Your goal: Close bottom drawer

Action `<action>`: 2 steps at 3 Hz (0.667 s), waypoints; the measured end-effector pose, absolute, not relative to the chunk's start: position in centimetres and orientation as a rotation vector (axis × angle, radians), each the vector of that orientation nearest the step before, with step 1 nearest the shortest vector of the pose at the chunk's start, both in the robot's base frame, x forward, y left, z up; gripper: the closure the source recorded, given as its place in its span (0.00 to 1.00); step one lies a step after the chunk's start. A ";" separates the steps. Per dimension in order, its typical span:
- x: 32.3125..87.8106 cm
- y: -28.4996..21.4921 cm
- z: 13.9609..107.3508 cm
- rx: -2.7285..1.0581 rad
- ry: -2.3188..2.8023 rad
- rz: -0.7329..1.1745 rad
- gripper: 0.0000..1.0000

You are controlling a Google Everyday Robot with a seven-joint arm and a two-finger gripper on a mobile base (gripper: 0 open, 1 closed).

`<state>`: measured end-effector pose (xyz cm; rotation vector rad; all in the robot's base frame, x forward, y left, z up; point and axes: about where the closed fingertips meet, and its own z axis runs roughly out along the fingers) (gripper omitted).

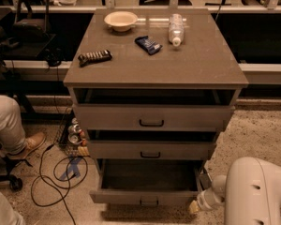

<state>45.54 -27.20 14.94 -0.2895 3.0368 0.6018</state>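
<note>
The bottom drawer (pixel 149 198) is the lowest of three in a grey-brown cabinet (pixel 154 64). It is pulled far out, its inside dark and empty, with a small black handle at the centre of its thin front. The middle drawer (pixel 151 150) and the top drawer (pixel 152 117) stand slightly open. My gripper (pixel 196 205) is at the lower right, just beside the right front corner of the bottom drawer; my white arm (pixel 255 191) covers most of it.
On the cabinet top lie a bowl (pixel 121 19), a blue snack packet (pixel 148 44), a plastic bottle (pixel 176 28) on its side and a dark snack bar (pixel 94 56). A seated person's leg (pixel 7 118) and cables (pixel 56 172) are on the floor at left.
</note>
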 end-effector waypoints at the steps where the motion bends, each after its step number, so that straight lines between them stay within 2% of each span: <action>1: 45.6 -27.2 14.9 -0.289 3.036 0.602 1.00; 2: 47.0 -26.4 14.4 -0.276 3.004 0.623 1.00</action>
